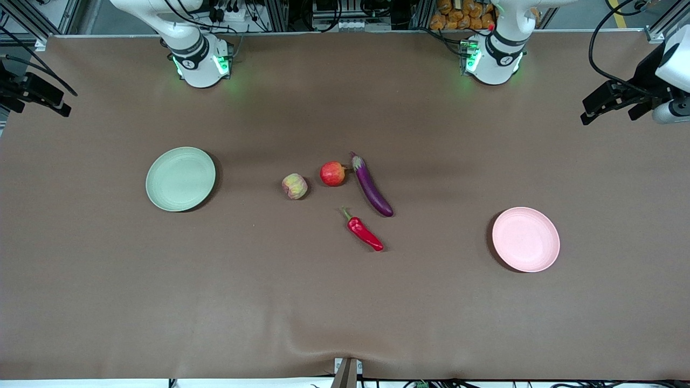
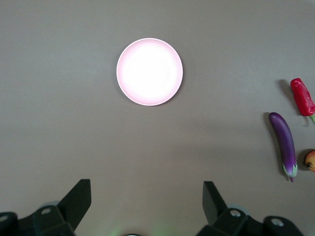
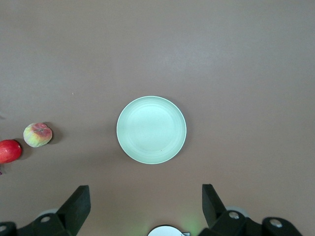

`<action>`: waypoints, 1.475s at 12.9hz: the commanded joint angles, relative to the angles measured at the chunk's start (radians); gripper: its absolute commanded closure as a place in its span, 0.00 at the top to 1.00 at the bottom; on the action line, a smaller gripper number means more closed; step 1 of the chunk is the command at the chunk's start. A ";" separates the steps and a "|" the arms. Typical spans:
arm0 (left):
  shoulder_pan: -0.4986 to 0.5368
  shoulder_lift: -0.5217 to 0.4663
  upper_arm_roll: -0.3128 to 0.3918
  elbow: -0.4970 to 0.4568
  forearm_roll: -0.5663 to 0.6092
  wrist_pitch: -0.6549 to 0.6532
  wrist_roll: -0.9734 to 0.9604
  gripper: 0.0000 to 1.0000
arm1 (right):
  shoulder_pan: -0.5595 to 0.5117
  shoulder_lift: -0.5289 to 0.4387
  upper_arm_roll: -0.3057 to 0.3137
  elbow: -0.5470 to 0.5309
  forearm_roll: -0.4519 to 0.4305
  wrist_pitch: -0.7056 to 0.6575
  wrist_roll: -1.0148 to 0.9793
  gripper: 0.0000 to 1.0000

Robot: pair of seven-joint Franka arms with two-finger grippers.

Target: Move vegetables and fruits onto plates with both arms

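Note:
The purple eggplant [image 1: 371, 185], red chili [image 1: 364, 231], red apple [image 1: 332, 173] and yellow-green fruit [image 1: 294, 186] lie grouped mid-table. The pale green plate [image 1: 180, 178] sits toward the right arm's end and the pale pink plate [image 1: 525, 239] toward the left arm's end; both are bare. My left gripper [image 2: 146, 189] is open and empty, high over the cloth; its view shows the pink plate [image 2: 149, 72], eggplant [image 2: 284, 142] and chili [image 2: 302, 96]. My right gripper [image 3: 146, 194] is open and empty, high up; its view shows the green plate [image 3: 151, 130], pale fruit [image 3: 37, 134] and apple [image 3: 10, 150].
The brown cloth [image 1: 345, 302] covers the table and has a fold at its near edge. My black grippers hang over both ends of the table [image 1: 32, 91] [image 1: 625, 97]. The arm bases [image 1: 199, 62] [image 1: 493, 56] stand along the back edge.

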 commanded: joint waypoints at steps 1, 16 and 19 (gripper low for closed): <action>-0.006 0.010 0.005 0.030 0.021 -0.040 0.009 1.00 | 0.000 -0.020 0.005 -0.004 -0.018 -0.011 0.023 1.00; 0.005 0.016 0.005 0.027 0.029 -0.055 0.012 1.00 | 0.002 0.006 0.001 -0.003 -0.024 0.001 0.021 1.00; 0.006 0.016 0.004 0.025 0.029 -0.055 0.012 1.00 | 0.003 0.008 0.001 -0.003 -0.024 0.001 0.019 1.00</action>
